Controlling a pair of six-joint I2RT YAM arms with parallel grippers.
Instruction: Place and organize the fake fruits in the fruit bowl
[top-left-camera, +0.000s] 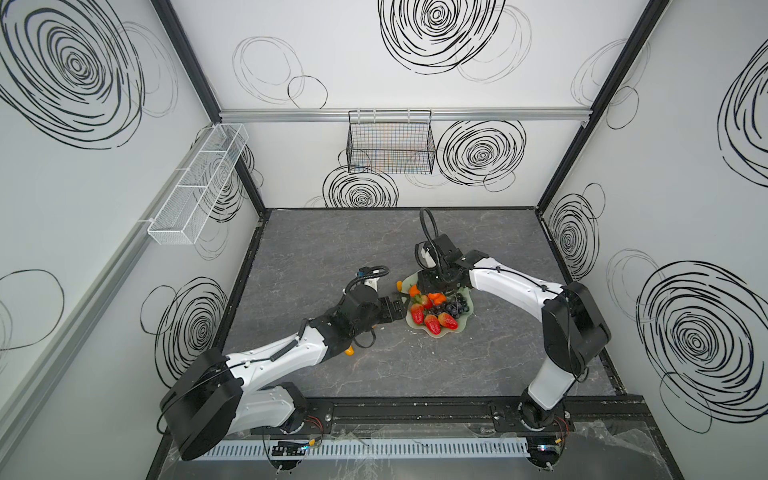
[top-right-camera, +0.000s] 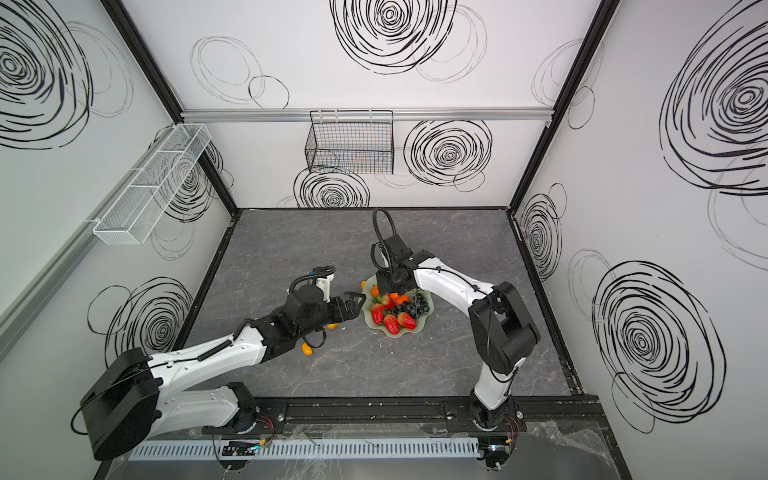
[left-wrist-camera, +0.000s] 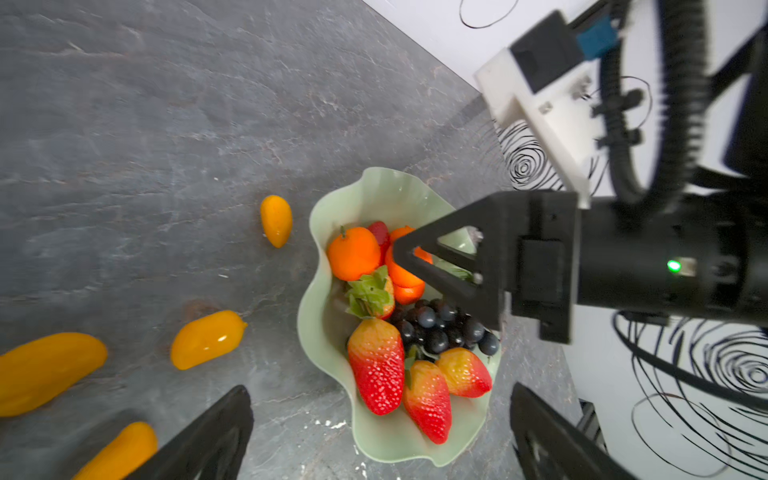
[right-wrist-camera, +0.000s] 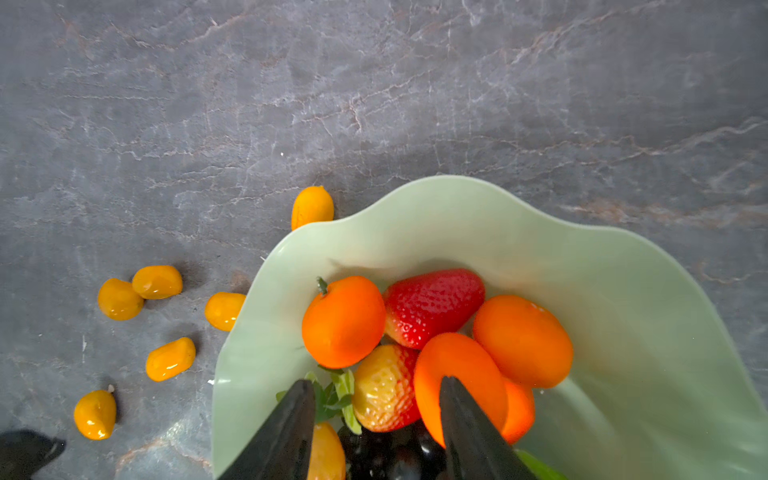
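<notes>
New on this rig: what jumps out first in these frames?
A pale mint-green wavy-rimmed bowl sits mid-table, heaped with red plastic strawberries, round orange tangerines and a dark grape bunch. Small yellow-orange oval kumquats lie scattered on the grey marbled tabletop beside it. The right claw hangs open over the fruit; the left claw sits open beside the bowl.

the kumquats (right-wrist-camera: 170, 359) shine like glossy plastic, the fruit bowl (right-wrist-camera: 623, 291) looks smooth and faintly translucent, the tabletop (right-wrist-camera: 374, 104) matt, veined stone.
</notes>
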